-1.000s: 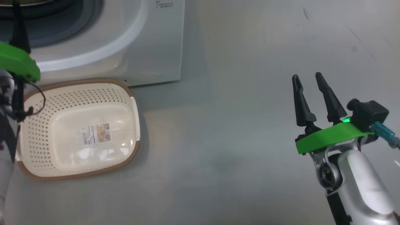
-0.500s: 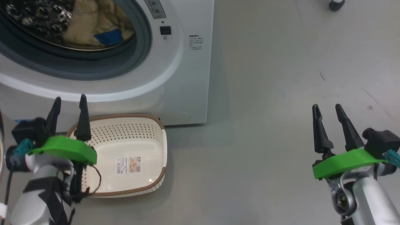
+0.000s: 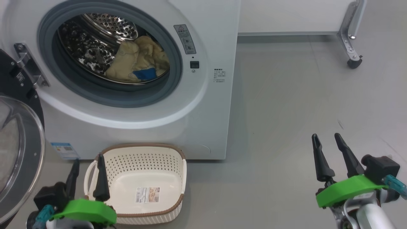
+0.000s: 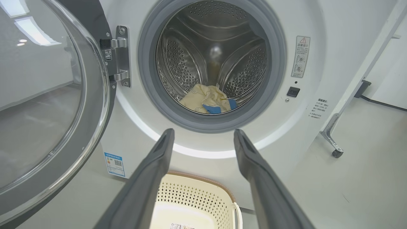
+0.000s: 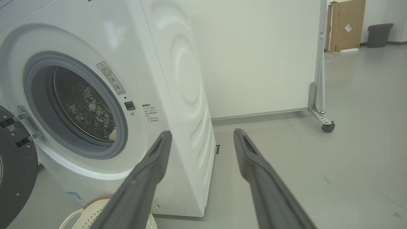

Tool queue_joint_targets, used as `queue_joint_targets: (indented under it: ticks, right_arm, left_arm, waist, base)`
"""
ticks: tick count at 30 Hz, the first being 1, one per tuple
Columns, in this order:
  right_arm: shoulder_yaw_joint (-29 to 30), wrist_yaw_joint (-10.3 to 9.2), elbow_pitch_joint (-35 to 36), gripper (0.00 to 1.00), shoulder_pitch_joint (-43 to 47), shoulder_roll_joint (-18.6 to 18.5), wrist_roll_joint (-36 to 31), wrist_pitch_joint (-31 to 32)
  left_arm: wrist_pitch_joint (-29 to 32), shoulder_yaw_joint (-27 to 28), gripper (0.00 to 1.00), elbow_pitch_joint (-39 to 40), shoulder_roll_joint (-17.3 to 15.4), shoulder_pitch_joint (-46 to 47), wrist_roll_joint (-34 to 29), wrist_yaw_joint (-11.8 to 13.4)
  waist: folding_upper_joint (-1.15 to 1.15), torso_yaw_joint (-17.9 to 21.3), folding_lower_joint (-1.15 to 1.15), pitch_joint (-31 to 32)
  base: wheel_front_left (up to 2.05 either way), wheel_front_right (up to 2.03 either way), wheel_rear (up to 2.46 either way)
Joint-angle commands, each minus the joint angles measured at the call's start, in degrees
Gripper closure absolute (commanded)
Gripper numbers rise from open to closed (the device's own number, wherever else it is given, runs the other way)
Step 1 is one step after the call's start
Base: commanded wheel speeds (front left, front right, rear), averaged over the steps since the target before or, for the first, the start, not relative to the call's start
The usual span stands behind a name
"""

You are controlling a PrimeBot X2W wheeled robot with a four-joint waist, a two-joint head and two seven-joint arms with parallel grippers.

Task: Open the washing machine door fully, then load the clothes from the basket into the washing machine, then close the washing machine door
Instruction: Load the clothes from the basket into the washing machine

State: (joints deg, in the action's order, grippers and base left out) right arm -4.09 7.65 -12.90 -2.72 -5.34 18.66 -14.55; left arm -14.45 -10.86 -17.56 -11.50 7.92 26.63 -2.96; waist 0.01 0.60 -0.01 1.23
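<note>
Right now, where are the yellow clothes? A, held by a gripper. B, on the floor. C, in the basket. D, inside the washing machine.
D: the clothes lie inside the washing machine, past its open door, while the basket shows its bare bottom.

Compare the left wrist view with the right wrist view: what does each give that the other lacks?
Left wrist: the glass bowl of the washing machine door and the blue trim on the clothes. Right wrist: the side panel of the washing machine, a cardboard box and a grey bin far off. Shared: the drum opening, the door hinge, the basket, a caster leg.
</note>
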Motion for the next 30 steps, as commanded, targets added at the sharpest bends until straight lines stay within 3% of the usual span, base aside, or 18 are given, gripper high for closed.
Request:
queue_joint_targets:
  ticks: [1, 11, 30]
  right_arm:
    - [-1.23, -0.16, 2.1, 0.0, -1.29, -1.09, 0.36, -0.17]
    - [-1.73, -0.16, 2.26, 0.0, -0.7, -0.06, 0.75, -0.23]
    - [-2.52, -0.16, 0.95, 0.0, -1.55, 0.74, 0.89, -0.42]
  left_arm:
    - [-0.54, 2.89, 0.0, 2.57, -0.33, 0.94, -1.34, 0.48]
    - [-0.54, 6.68, 0.0, 5.33, 3.32, -3.71, -3.82, -0.05]
    - [-0.54, 8.66, 0.0, 5.22, 6.41, -4.35, -9.55, -2.47]
  waist:
    - [-0.01, 0.03, 0.01, 0.71]
    - [-0.01, 1.58, 0.01, 1.33]
    - [-0.01, 3.22, 0.01, 1.41]
  base:
    - [0.0, 0.0, 0.0]
    - [0.0, 0.0, 0.0]
    - [0.0, 0.0, 0.0]
